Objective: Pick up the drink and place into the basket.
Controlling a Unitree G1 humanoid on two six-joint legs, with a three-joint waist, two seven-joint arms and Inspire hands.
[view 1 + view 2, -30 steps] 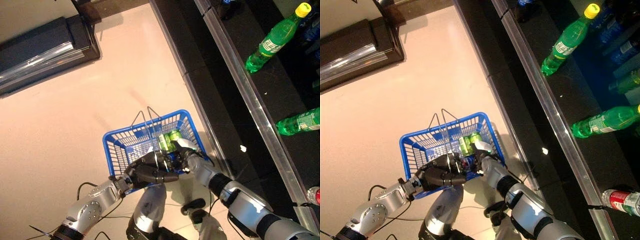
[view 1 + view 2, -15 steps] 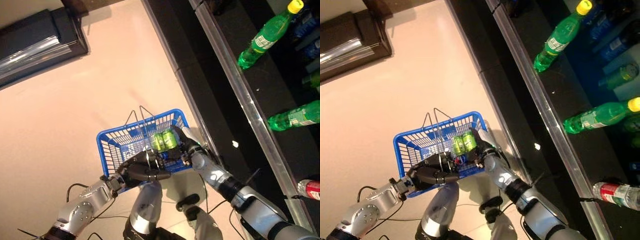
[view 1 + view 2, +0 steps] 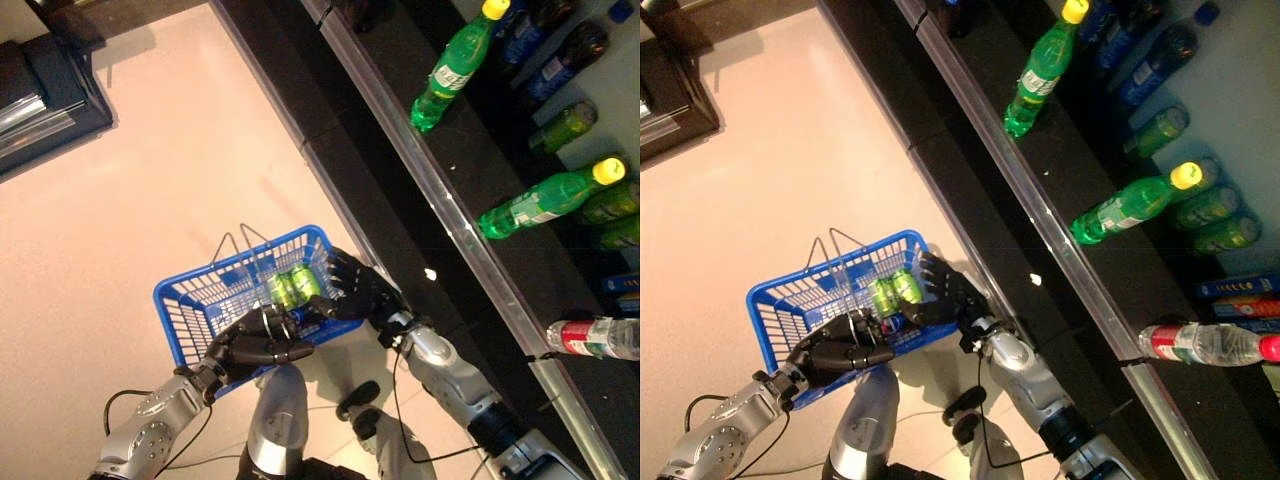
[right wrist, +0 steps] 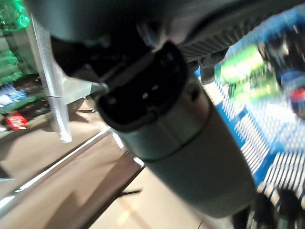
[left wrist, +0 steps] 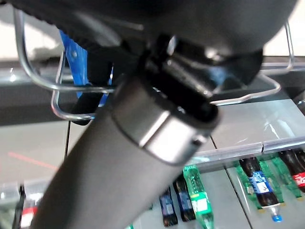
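The blue basket [image 3: 196, 308] hangs in front of me above the pale floor. My left hand [image 3: 252, 342] is shut on its thin wire handles [image 5: 61, 91]. Green cans [image 3: 293, 286] lie side by side inside it near the right wall, next to a dark drink with a blue and red label. They also show in the right wrist view [image 4: 242, 71]. My right hand [image 3: 352, 290] is at the basket's right rim, just beside the cans, with its fingers spread and holding nothing.
A dark shelf with a metal front rail [image 3: 440, 200] runs diagonally on the right. Green bottles [image 3: 452, 66] [image 3: 542, 200] stand on it, a clear bottle with a red label [image 3: 592, 336] nearer me, and darker bottles further back. A dark cabinet [image 3: 40, 100] stands at the far left.
My right hand has drawn back from the green cans to the basket's right rim. The cans stay in the basket. The camera has swung toward the shelf.
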